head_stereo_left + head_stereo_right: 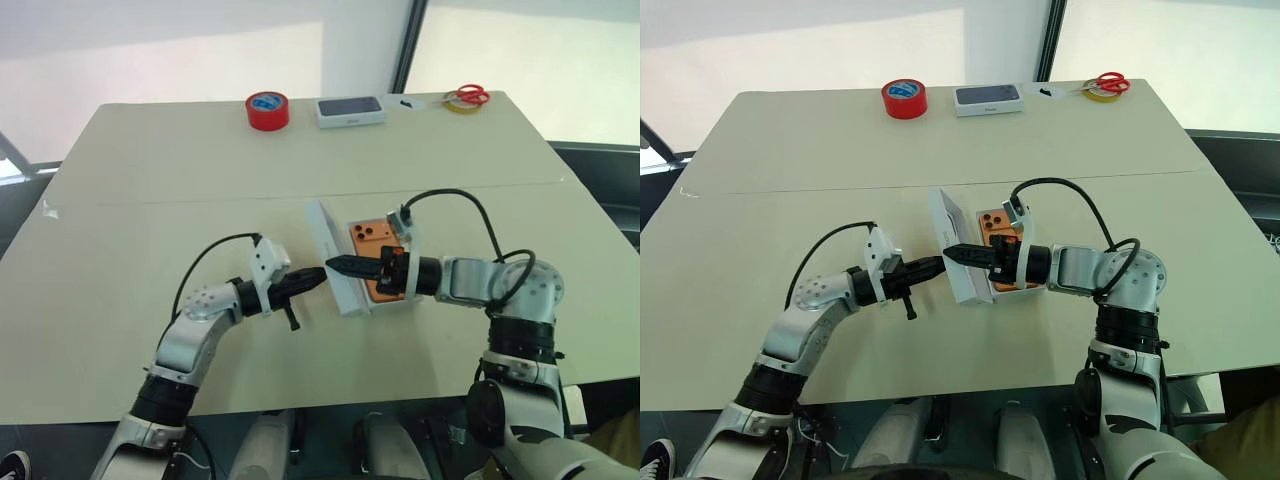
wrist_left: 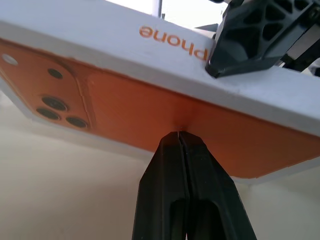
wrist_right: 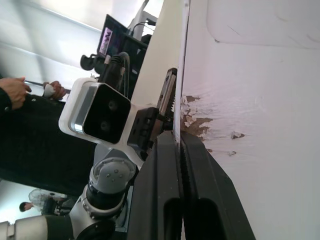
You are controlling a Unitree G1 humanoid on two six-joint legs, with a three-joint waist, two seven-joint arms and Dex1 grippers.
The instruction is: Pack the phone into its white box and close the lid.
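Note:
The orange phone [image 1: 372,238] lies camera side up in the white box [image 1: 392,301] near the middle of the table. The lid [image 1: 325,235] stands tilted on its long edge at the box's left side. Its outer face [image 2: 150,110] carries an orange phone picture, and its white inner face [image 3: 260,75] has torn brownish spots. My left gripper [image 1: 318,275] is shut, with its tips [image 2: 178,136] touching the lid's outer face. Reaching over the phone from the right, my right gripper [image 1: 333,265] is shut too, its tips [image 3: 178,135] at the edge of the lid's inner face.
Along the table's far edge sit a red tape roll [image 1: 267,110], a white box printed with a dark phone [image 1: 350,111], and red scissors [image 1: 470,95] on a yellow tape roll [image 1: 462,104]. A person's hand [image 3: 12,90] shows in the right wrist view.

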